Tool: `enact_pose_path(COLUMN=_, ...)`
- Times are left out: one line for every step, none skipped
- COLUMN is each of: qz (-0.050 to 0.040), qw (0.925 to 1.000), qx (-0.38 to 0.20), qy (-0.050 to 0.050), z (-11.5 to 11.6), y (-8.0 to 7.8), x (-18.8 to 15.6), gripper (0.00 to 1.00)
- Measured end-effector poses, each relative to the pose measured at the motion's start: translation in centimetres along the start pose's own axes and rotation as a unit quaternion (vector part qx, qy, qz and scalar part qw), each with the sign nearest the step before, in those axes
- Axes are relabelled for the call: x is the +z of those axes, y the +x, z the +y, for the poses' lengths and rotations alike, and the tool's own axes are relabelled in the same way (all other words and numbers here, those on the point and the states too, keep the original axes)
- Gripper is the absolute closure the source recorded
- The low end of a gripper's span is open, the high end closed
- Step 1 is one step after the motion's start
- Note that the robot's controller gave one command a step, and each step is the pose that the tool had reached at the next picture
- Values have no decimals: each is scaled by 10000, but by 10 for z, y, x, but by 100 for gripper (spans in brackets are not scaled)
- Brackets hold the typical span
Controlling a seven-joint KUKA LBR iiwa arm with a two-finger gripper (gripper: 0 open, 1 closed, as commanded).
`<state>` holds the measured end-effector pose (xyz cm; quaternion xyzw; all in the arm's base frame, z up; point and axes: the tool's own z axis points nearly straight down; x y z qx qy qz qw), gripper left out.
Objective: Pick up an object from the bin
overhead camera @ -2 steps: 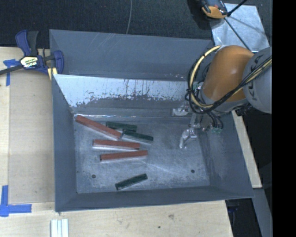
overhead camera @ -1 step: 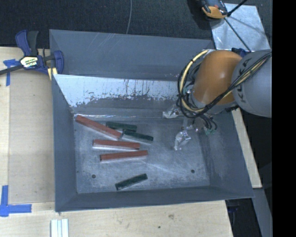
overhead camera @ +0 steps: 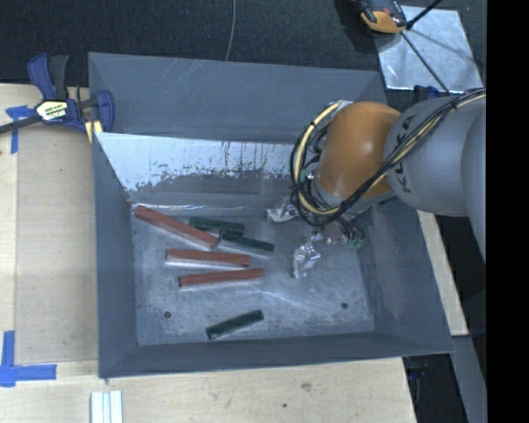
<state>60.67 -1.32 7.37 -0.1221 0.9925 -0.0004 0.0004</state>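
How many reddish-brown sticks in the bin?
3 reddish-brown sticks: one angled at upper left, one below it, one just under that. The arm covers the right side, so more may be hidden.

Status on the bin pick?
Gripper low over bin floor. Nearest, to its left: dark green stick, red-brown stick. Nothing lies between.

Pale tabletop, dark backdrop

Inside the bin, a rear stick, middle stick and front stick lie left of centre. An upper bar and a lower bar lie beside the rear stick's right end, apparently touching it. A lone bar lies near the front wall. The gripper hangs right of them.
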Motion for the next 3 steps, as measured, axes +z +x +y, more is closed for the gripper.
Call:
enact_pose_path(qz=-71, qw=9969, qx=790, qy=3, z=39, y=-13, x=-7, gripper=100)
enact_pose_path(qz=-70, qw=9969, qx=787, qy=4, z=39, y=-13, x=-7, gripper=100)
enact_pose_path(qz=-15, qw=9968, qx=802, qy=-2, z=47, y=-2, x=-139, gripper=100)
